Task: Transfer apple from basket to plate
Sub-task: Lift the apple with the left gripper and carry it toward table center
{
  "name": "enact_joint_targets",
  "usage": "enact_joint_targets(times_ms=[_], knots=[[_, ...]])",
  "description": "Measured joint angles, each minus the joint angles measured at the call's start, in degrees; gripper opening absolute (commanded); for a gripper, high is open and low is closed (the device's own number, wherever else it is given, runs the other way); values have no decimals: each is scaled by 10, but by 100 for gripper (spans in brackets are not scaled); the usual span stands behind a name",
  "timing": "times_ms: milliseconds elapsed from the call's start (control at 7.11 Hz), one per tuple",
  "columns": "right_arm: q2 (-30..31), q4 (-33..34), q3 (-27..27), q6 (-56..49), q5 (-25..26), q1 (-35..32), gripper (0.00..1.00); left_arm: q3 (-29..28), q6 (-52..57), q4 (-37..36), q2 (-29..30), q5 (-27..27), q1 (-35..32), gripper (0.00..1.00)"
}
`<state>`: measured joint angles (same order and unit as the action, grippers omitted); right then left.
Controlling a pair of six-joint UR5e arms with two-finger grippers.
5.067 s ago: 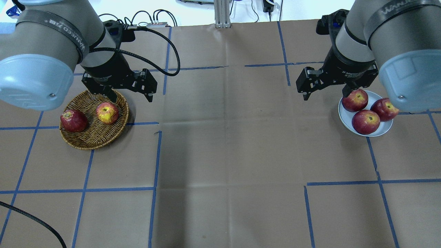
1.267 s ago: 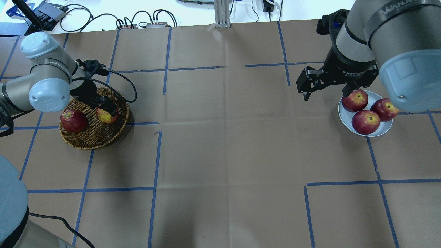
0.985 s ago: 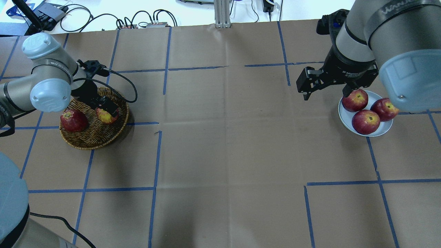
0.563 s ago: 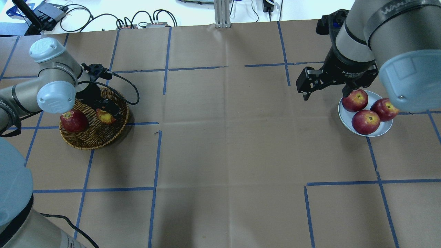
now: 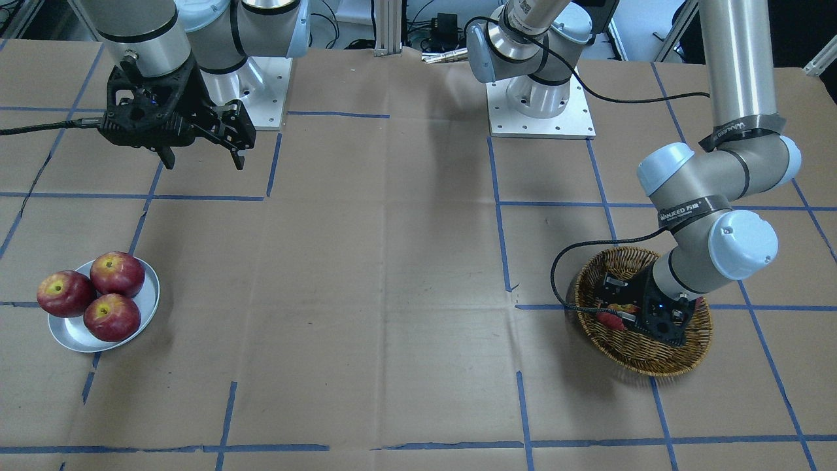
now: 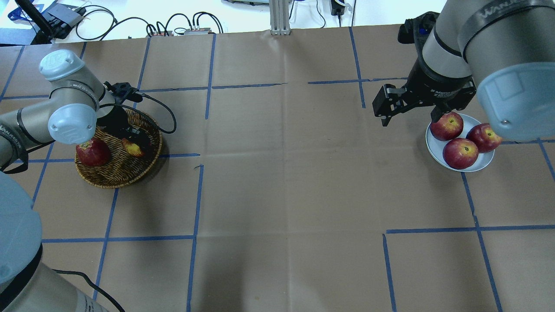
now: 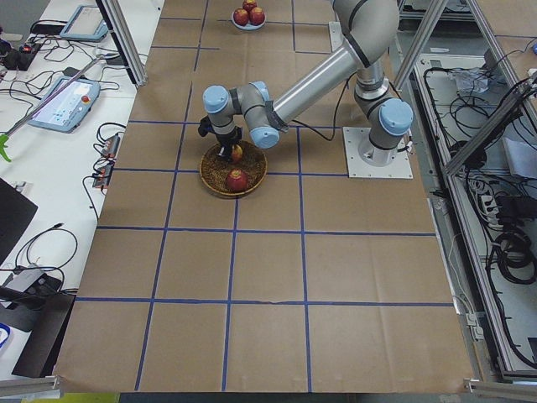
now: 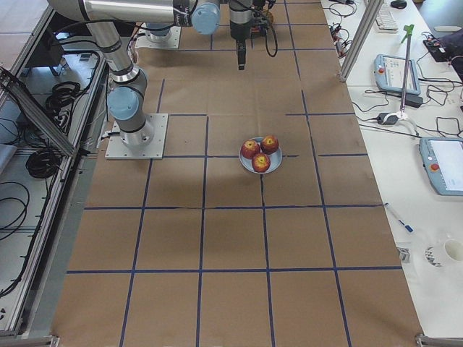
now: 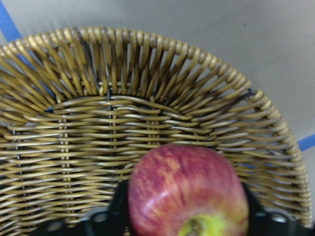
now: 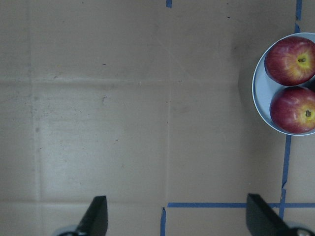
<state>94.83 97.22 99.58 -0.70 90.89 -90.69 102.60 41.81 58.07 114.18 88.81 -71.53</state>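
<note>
1. Apple (image 9: 183,179) is seen low in the basket (image 9: 147,59), flanked on both sides by the left claw (image 9: 184,212); grasping is judged under way, lifting not.
2. Carrying to the plate (image 6: 482,164), well apart, is left; the right claw (image 6: 409,120) is held spread nearby.

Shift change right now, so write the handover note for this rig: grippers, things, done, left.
Left gripper: down in the basket, straddling the apple; grip not confirmed.
Right gripper: open, empty, above the table beside the plate.
Plate holds three red apples; a darker apple also sits in the basket.
Done: approach. Left: grasp, lift, carry to plate, release.
</note>
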Motion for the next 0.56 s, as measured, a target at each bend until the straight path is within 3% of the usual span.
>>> enact_joint_targets(times_ms=[281,563], knots=[[0,0,0,0,0,0,100,-11,-72,10,-39,-1,-37,43],[0,0,0,0,0,0,100,-22,-226,16,-61,-2,-136,43]])
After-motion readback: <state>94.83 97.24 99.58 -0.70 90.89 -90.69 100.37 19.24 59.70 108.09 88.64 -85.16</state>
